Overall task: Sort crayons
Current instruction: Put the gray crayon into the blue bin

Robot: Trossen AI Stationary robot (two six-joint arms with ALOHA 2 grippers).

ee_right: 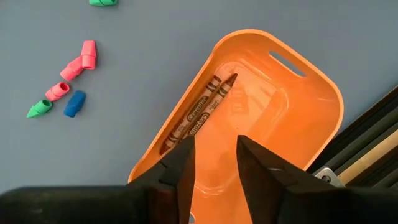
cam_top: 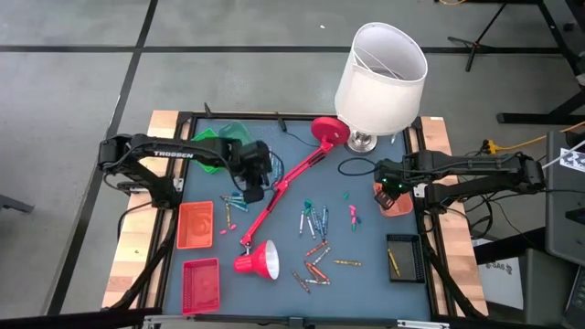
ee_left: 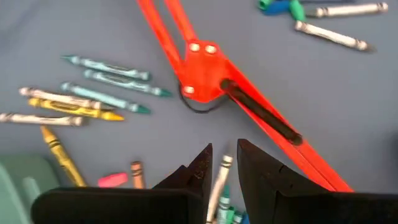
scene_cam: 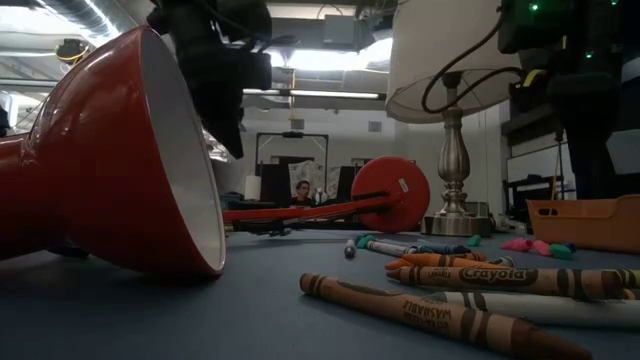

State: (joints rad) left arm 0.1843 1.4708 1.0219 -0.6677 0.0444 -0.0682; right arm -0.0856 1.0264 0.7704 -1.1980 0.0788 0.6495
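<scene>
We are seeing two brown crayons [ee_right: 200, 111] lying side by side along the wall of the orange bin [ee_right: 311, 130], tips pointing in opposite directions. Our right gripper [ee_right: 213, 163] is hovering above, fingers released. Our left gripper [ee_left: 222, 168] is moving partly open over the counter [cam_top: 366, 283].

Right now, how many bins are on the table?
6: two red bins on the left, two green bins by the left arm, an orange bin under the right gripper, a black bin near it.
</scene>
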